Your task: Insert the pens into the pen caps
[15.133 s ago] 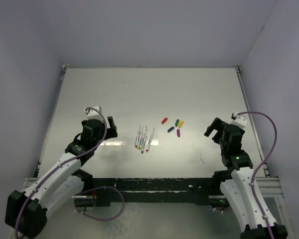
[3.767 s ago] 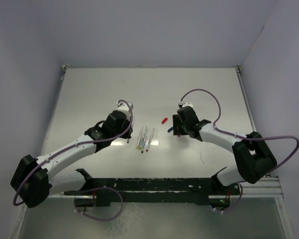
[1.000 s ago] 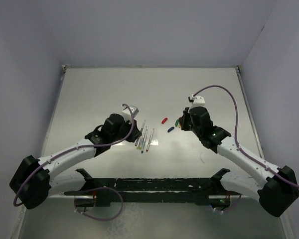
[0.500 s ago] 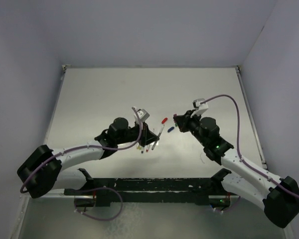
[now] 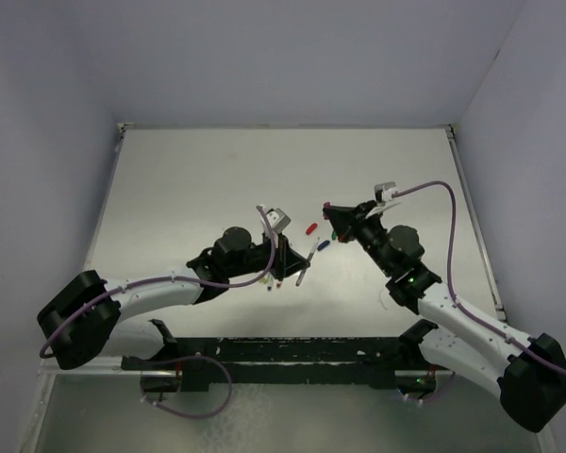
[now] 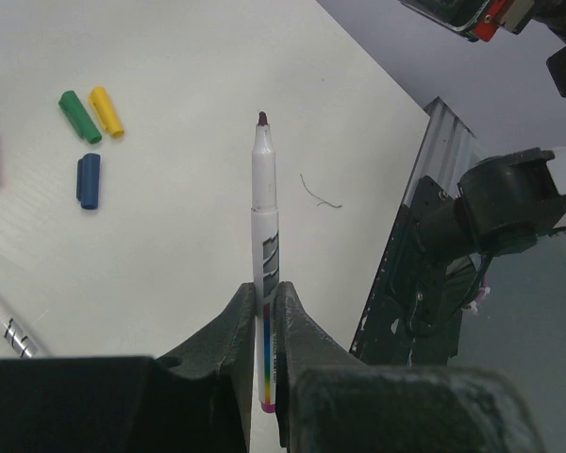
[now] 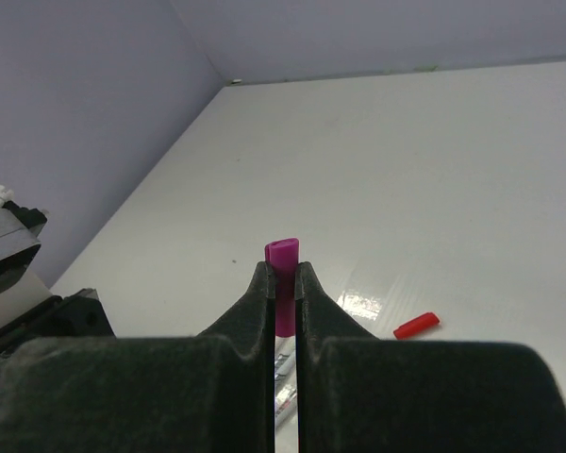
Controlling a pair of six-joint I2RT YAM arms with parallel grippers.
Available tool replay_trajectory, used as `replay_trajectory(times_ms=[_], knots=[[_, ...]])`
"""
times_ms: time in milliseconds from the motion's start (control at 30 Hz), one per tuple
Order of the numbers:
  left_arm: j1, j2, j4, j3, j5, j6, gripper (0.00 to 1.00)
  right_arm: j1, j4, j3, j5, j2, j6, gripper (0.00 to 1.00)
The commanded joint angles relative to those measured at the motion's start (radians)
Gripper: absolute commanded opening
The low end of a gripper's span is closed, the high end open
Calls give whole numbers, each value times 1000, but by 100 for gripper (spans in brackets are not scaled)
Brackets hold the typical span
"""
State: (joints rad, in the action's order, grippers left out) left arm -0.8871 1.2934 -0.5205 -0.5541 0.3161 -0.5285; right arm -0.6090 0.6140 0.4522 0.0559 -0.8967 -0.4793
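My left gripper [image 6: 265,294] is shut on a grey-white pen [image 6: 264,217], whose dark tip points away from the wrist, above the table. From above, that pen [image 5: 306,263] sticks out of the left gripper [image 5: 289,259] toward the right arm. My right gripper [image 7: 283,276] is shut on the purple cap [image 7: 283,255], raised over the table; from above the right gripper [image 5: 337,218] faces left. On the table lie the red cap [image 5: 310,227], blue cap [image 6: 89,180], green cap [image 6: 79,116] and yellow cap [image 6: 106,110]. Other pens [image 7: 285,373] lie below, partly hidden.
The table's near edge with its black rail [image 5: 292,354] runs beneath both arms. A thin scribble mark [image 6: 319,192] is on the table surface. Walls close off the table at the back and both sides.
Both arms have lifted off the table and turned toward each other. The left gripper carried its pen to the right; the right gripper carried the purple cap up and left.
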Motion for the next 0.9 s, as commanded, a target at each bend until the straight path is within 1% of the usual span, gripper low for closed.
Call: replay_trajectory(times_ms=[0, 433, 867], knots=[[-6, -26, -64, -46, -54, -27, 0, -5, 104, -21, -24, 6, -35, 0], [-6, -1, -131, -56, -31, -60, 0, -5, 245, -61, -56, -20, -90, 0], [-5, 2, -180, -40, -55, -78, 0, -5, 275, -77, -56, -9, -121, 0]])
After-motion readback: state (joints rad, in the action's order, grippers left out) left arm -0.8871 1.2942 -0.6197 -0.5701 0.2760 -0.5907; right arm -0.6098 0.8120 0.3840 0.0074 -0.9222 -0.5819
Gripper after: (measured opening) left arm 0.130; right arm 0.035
